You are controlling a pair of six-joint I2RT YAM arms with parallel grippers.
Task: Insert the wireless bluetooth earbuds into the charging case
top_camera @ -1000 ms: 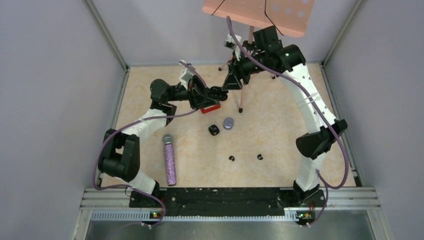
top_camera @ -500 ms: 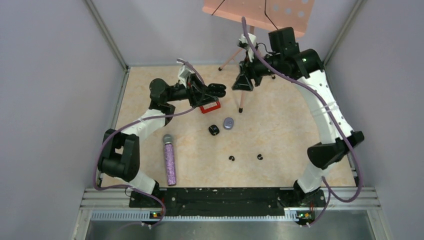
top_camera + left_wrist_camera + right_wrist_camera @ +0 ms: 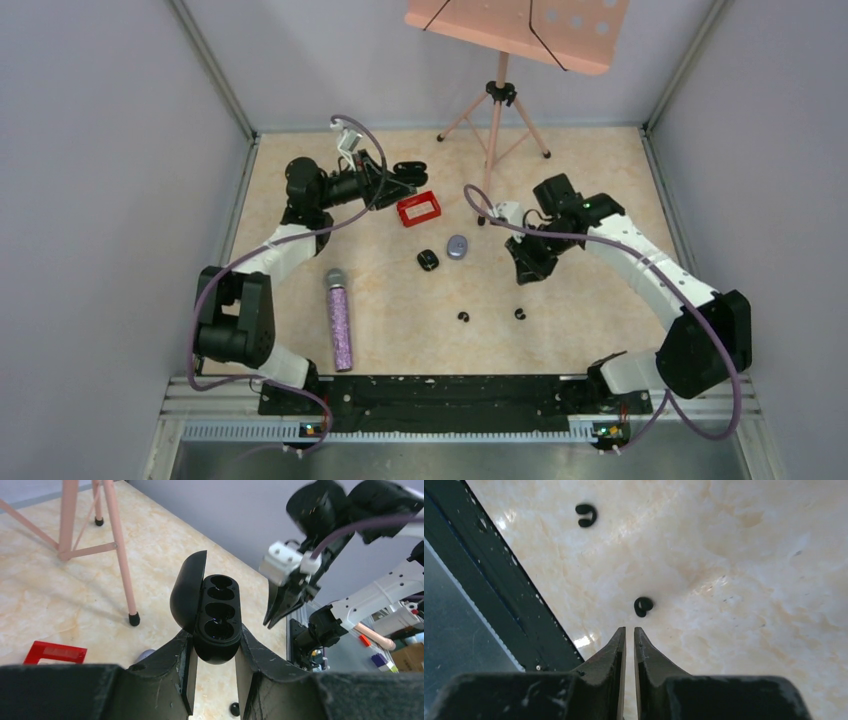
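My left gripper is shut on an open black charging case and holds it above the table at the back left. The case lid is swung open and its sockets look empty. Two black earbuds lie on the table at the front middle. My right gripper hovers low just behind the right earbud, shut and empty. In the right wrist view the nearer earbud lies just ahead of the right gripper; the other earbud lies further off.
A red frame, a grey oval case and a small black object lie mid-table. A glittery purple microphone lies at the front left. A pink music stand tripod stands at the back. Walls enclose three sides.
My right arm has swung from high near the tripod down and forward to just behind the right earbud. My left gripper has moved back and left with the case.
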